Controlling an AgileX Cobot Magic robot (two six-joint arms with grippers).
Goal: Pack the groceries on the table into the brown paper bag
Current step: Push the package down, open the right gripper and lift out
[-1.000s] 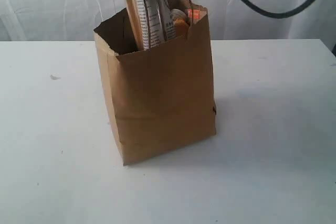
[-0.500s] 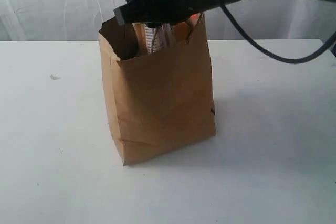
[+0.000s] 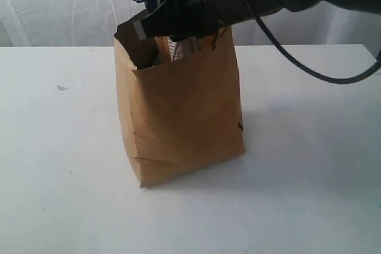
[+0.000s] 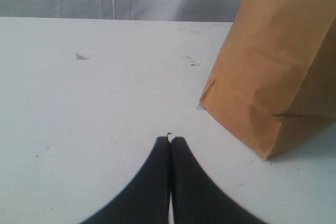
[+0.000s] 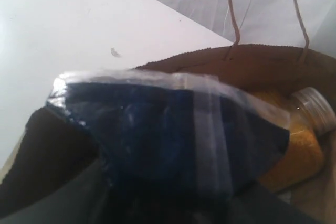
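The brown paper bag (image 3: 184, 117) stands upright on the white table (image 3: 309, 147). My right gripper (image 3: 172, 31) reaches across over the bag's open top, shut on the long dark pasta pack (image 3: 178, 49), whose lower part is inside the bag. In the right wrist view the pasta pack (image 5: 157, 135) fills the space at the gripper (image 5: 168, 203) and hides the jaws. A yellow bottle (image 5: 299, 150) with a pale cap lies inside the bag (image 5: 252, 59). My left gripper (image 4: 170, 140) is shut and empty, low over the table (image 4: 79, 108) beside the bag (image 4: 273, 72).
One of the bag's two twisted paper handles (image 5: 231, 9) sticks up at its far rim. A black cable (image 3: 309, 69) hangs from the right arm over the table. A small speck (image 3: 61, 87) lies on the table at the left. White curtain behind.
The right arm has swung down and across the bag's top, lowering the pasta pack deeper into the bag. The bag's top leaned slightly. The left gripper has not moved.
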